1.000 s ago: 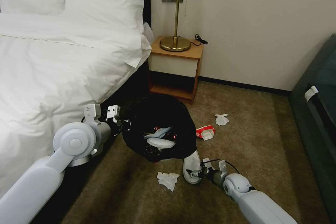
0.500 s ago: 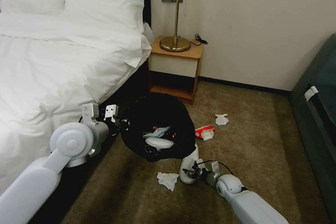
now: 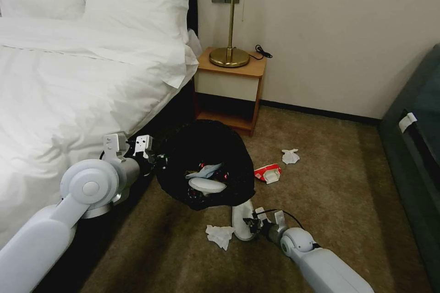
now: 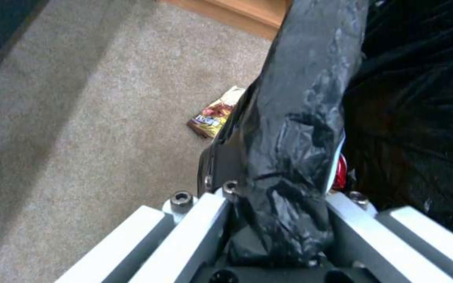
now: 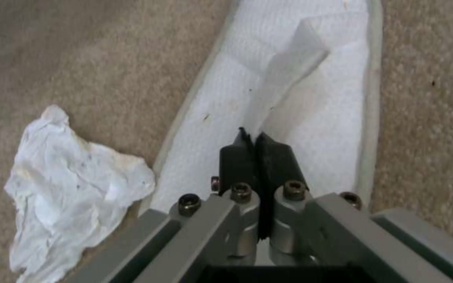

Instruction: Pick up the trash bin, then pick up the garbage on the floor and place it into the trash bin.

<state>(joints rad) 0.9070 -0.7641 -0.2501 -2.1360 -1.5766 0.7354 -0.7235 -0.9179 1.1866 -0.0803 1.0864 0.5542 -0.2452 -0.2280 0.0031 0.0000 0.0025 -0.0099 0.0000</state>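
The trash bin (image 3: 208,155), lined with a glossy black bag, hangs tilted beside the bed with my left gripper (image 3: 155,161) shut on its rim (image 4: 295,118). Inside lie a white slipper (image 3: 207,186), a pale tissue and red wrappers. In front of the bin my right gripper (image 3: 250,225) is low over the carpet, shut (image 5: 255,138) on the strap of a second white slipper (image 3: 239,222) (image 5: 295,90). A crumpled tissue (image 3: 219,236) (image 5: 69,196) lies right beside that slipper. A gold-brown snack packet (image 4: 215,114) lies on the carpet beyond the bin.
A red and white wrapper (image 3: 268,173) and another tissue (image 3: 290,156) lie on the carpet right of the bin. The bed (image 3: 68,91) borders the left, a nightstand (image 3: 229,87) with a lamp stands behind, and a dark sofa (image 3: 417,146) is at the right.
My right gripper has moved left with the slipper, bringing it closer to the crumpled tissue. The left arm and the bin have shifted slightly left and up.
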